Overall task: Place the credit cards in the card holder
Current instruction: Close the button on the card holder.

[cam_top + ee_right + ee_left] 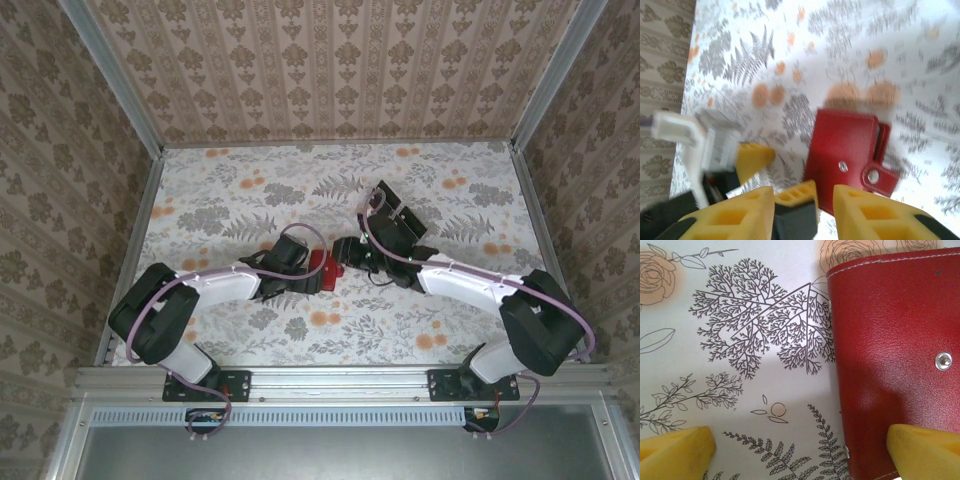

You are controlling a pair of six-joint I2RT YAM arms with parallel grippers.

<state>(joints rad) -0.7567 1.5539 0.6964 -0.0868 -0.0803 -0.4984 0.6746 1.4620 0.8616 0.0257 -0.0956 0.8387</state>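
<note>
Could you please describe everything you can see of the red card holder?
The card holder is a small red wallet, leather-like with pale edge stitching and metal rivets. It lies flat and folded, mid-table on the floral cloth. Its closure tab sticks out unsnapped, the stud on its face bare. The left gripper straddles its edge, one yellow finger over its lower corner; contact is unclear.

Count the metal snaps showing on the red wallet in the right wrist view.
2. One snap sits on the red wallet's front face; the other is on its closure tab, at the wallet's lower right. More may be hidden.
</note>
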